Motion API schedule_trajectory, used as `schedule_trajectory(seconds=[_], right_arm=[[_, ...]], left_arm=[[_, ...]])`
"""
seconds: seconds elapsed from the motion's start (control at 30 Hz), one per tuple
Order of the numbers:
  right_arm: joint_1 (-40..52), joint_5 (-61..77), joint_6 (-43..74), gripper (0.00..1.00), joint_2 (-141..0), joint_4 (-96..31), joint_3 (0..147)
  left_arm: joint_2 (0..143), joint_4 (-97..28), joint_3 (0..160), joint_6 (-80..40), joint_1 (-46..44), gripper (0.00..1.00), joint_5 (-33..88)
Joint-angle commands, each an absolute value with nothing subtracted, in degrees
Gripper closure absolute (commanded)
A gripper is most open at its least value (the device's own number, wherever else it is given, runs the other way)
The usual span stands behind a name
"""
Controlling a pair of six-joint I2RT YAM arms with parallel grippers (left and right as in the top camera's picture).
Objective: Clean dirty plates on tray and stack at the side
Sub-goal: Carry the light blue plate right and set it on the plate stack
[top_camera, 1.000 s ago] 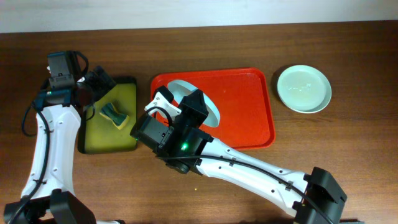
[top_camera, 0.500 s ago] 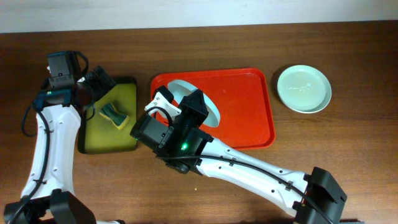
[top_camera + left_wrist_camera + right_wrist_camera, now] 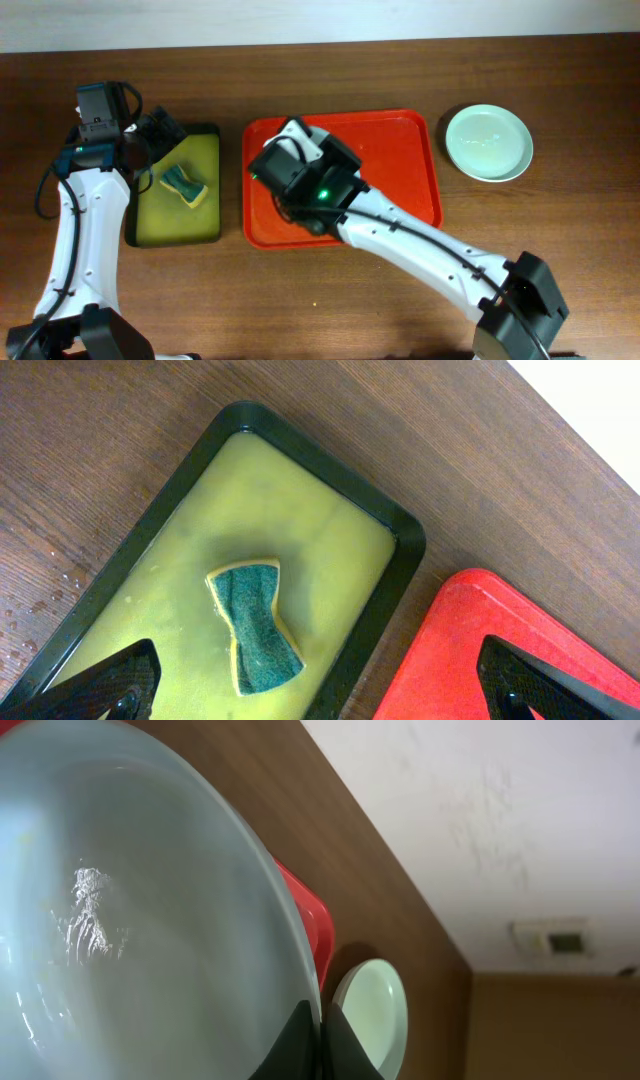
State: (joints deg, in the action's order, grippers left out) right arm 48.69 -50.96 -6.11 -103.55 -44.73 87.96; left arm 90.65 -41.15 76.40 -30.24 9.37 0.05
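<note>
**One plate set aside, one in hand, a third nowhere in view**

The right gripper is clamped on the rim of a pale-blue plate, which fills the view just ahead of its fingers, over the red tray. Beyond its tips, past the tray's edge, a mint plate sits alone on the table, likely the start of the stack. The left gripper hangs spread wide, with the sponge directly below in the yellow-green tray. I'd call it nearly done.
</note>
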Motion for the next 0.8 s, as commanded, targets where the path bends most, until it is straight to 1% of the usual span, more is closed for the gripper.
schedule_trajectory(seconds=[0.0, 0.03, 0.1, 0.17, 0.2, 0.23, 0.3, 0.37, 0.43, 0.47, 0.5, 0.57, 0.6, 0.63, 0.67, 0.7, 0.73, 0.77], right_arm=[[37.3, -30.0, -0.5, 0.96, -103.2, -44.4, 88.3], [31.1, -20.0, -0.5, 0.96, -104.4, -44.3, 88.3], [15.7, 2.7, -0.5, 0.96, -106.1, -44.3, 88.3], [2.5, 17.4, -0.5, 0.96, -106.6, -44.4, 88.3], [-2.9, 21.3, -0.5, 0.96, -106.6, -44.6, 88.3], [-10.2, 23.2, -0.5, 0.96, -106.6, -45.8, 88.2], [-19.3, 23.2, -0.1, 0.96, -106.6, -45.6, 86.1], [-25.6, 22.8, 4.0, 0.96, -106.6, -42.3, 81.7], [-30.5, 20.3, 8.3, 0.96, -106.6, -35.3, 75.3], [-31.8, 20.3, 8.3, 0.96, -106.7, -30.5, 71.8], [-31.9, 20.1, 8.7, 0.96, -107.0, -26.1, 69.3], [-31.8, 17.5, 11.7, 0.96, -107.5, -24.2, 68.8], [-31.8, 13.1, 14.0, 0.78, -107.5, -23.9, 68.8], [-31.8, 13.0, 14.0, 0.43, -107.5, -23.4, 68.8], [-31.8, 13.2, 14.0, 0.30, -107.5, -23.6, 68.8], [-31.5, 15.0, 14.0, 0.20, -107.5, -24.1, 68.8], [-29.5, 20.2, 13.8, 0.11, -107.5, -24.5, 68.8], [-27.7, 22.3, 13.9, 0.04, -107.5, -24.9, 68.8]], left_arm=[[90.6, -41.2, 77.0, -29.7, 9.5, 0.01, 0.3], [90.6, -41.2, 77.0, -29.7, 9.5, 0.01, 0.3], [90.6, -41.2, 77.0, -29.7, 9.5, 0.01, 0.3], [90.6, -41.2, 77.0, -29.7, 9.5, 0.01, 0.3], [90.6, -41.2, 77.0, -29.7, 9.5, 0.01, 0.3], [90.6, -41.2, 77.0, -29.7, 9.5, 0.01, 0.3], [90.6, -41.2, 77.0, -29.7, 9.5, 0.01, 0.3], [90.6, -41.2, 77.0, -29.7, 9.5, 0.01, 0.3], [90.6, -41.2, 77.0, -29.7, 9.5, 0.01, 0.3], [90.6, -41.2, 77.0, -29.7, 9.5, 0.01, 0.3], [90.6, -41.2, 77.0, -29.7, 9.5, 0.01, 0.3], [90.6, -41.2, 77.0, -29.7, 9.5, 0.01, 0.3], [90.6, -41.2, 77.0, -29.7, 9.5, 0.01, 0.3], [90.6, -41.2, 77.0, -29.7, 9.5, 0.01, 0.3], [90.6, -41.2, 77.0, -29.7, 9.5, 0.01, 0.3], [90.6, -41.2, 77.0, -29.7, 9.5, 0.01, 0.3], [90.6, -41.2, 77.0, -29.7, 9.5, 0.01, 0.3], [90.6, -41.2, 77.0, -29.7, 9.5, 0.01, 0.3]])
